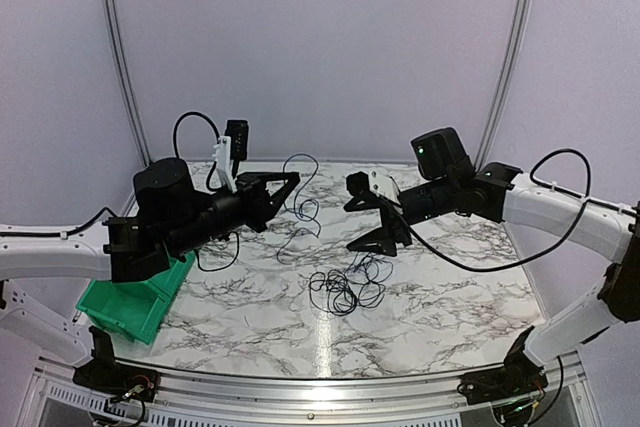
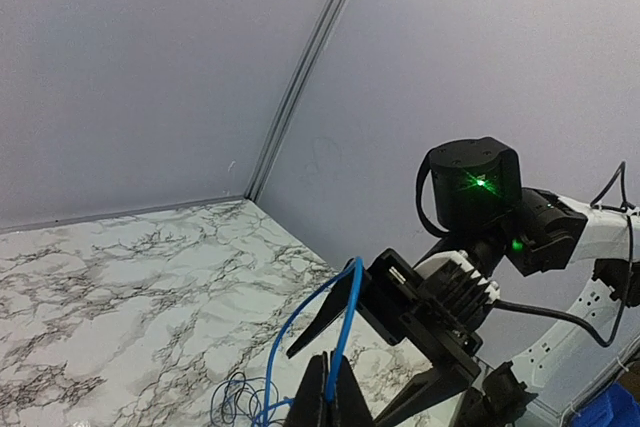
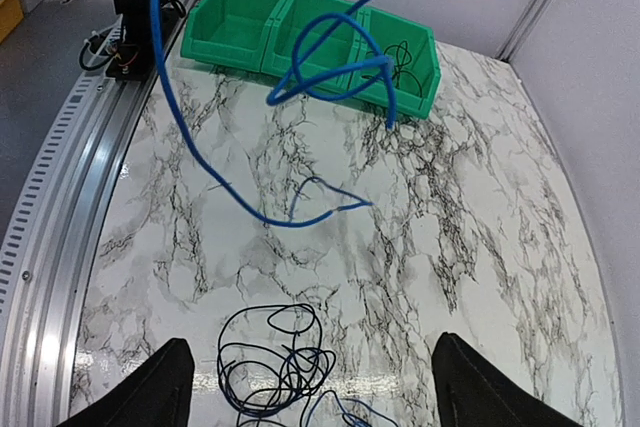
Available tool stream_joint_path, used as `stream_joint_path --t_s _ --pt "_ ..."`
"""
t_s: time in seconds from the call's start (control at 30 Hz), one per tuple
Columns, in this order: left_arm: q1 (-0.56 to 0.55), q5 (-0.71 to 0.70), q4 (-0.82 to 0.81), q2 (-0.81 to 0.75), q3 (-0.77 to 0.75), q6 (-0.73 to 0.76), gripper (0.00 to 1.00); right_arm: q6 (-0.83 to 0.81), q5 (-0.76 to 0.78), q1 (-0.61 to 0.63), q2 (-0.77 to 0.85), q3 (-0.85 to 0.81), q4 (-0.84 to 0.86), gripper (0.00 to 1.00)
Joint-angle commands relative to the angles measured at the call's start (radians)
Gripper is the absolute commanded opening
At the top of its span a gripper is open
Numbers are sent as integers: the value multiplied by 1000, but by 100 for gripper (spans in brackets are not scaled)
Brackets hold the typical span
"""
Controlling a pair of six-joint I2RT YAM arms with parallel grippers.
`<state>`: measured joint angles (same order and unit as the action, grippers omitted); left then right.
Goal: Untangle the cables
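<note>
My left gripper [image 1: 293, 180] is raised above the table and shut on a thin blue cable [image 1: 303, 209]. The cable loops above the fingers and hangs down to the marble table [image 1: 450, 297]. In the left wrist view the gripper [image 2: 333, 372] pinches this blue cable [image 2: 345, 312]. My right gripper [image 1: 350, 228] is open wide and empty, hovering above a dark tangle of cables [image 1: 345, 289]. In the right wrist view the gripper [image 3: 315, 402] has its fingers spread either side of the tangle [image 3: 275, 367]. The blue cable [image 3: 200, 162] hangs ahead of it.
A green bin [image 1: 135, 302] sits at the table's left edge. The right wrist view shows a row of green bins [image 3: 240, 22], the right one holding a dark cable [image 3: 405, 52]. A metal rail [image 3: 50, 247] runs along the near edge.
</note>
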<state>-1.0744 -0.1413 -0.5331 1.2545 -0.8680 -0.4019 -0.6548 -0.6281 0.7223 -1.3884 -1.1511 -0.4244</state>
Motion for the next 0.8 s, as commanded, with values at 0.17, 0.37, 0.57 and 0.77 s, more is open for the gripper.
stream_joint_path --t_s 0.17,0.37,0.57,0.77 --pt "-4 69 -81 11 -99 -53 0 -16 -125 59 -50 -63 53 86" --pt "-4 65 -106 4 -101 -63 0 46 -271 74 -70 -105 61 63" --pt "-4 56 -128 5 -97 -73 0 101 -290 72 -85 -143 53 48" --pt "-4 62 -134 0 -100 -82 0 46 -83 69 -21 -93 24 54"
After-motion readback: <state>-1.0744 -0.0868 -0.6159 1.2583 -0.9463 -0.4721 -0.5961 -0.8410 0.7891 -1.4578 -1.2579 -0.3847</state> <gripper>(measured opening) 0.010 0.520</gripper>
